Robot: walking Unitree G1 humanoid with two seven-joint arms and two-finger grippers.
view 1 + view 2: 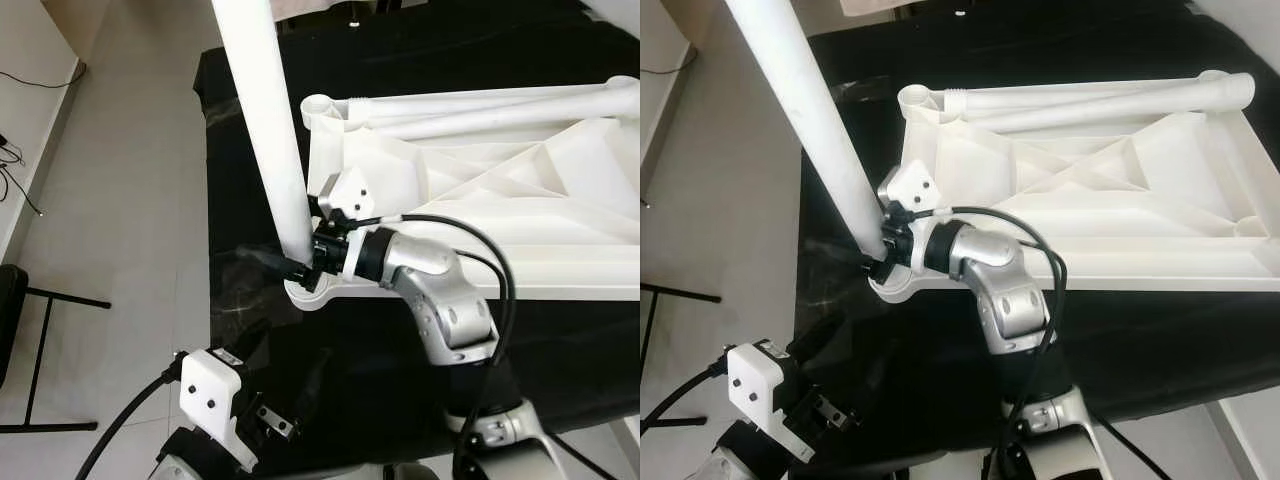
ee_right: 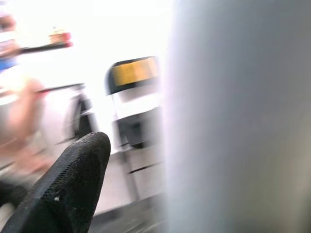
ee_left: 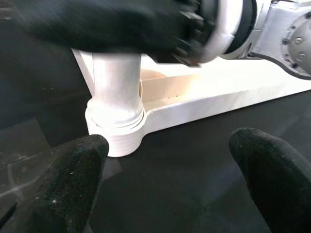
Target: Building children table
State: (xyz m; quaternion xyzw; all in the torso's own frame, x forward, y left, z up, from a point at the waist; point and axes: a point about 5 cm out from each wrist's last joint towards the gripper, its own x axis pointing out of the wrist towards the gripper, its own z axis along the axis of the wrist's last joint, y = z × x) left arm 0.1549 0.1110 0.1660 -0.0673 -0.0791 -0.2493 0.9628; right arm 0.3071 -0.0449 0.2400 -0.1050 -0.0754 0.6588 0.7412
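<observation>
Head views: I see the right hand [image 1: 300, 268] open at the white table leg [image 1: 262, 120] just above its corner socket [image 1: 305, 295] on the upturned tabletop [image 1: 480, 200], lying on the black counter [image 1: 280, 370].
Left wrist view: my left hand [image 3: 165, 179] has fingers [image 3: 73, 179] wide, empty, near that socket.
Right wrist view: leg beside one finger [image 2: 73, 184], blurred.

White plastic tabletop [image 1: 520, 190] lies upside down on black cloth, ribbed underside up. One white tubular leg [image 1: 262, 120] stands upright in the near-left corner socket [image 3: 116, 131]. Two more loose legs [image 1: 1090, 100] lie along the far edge, side by side.
</observation>
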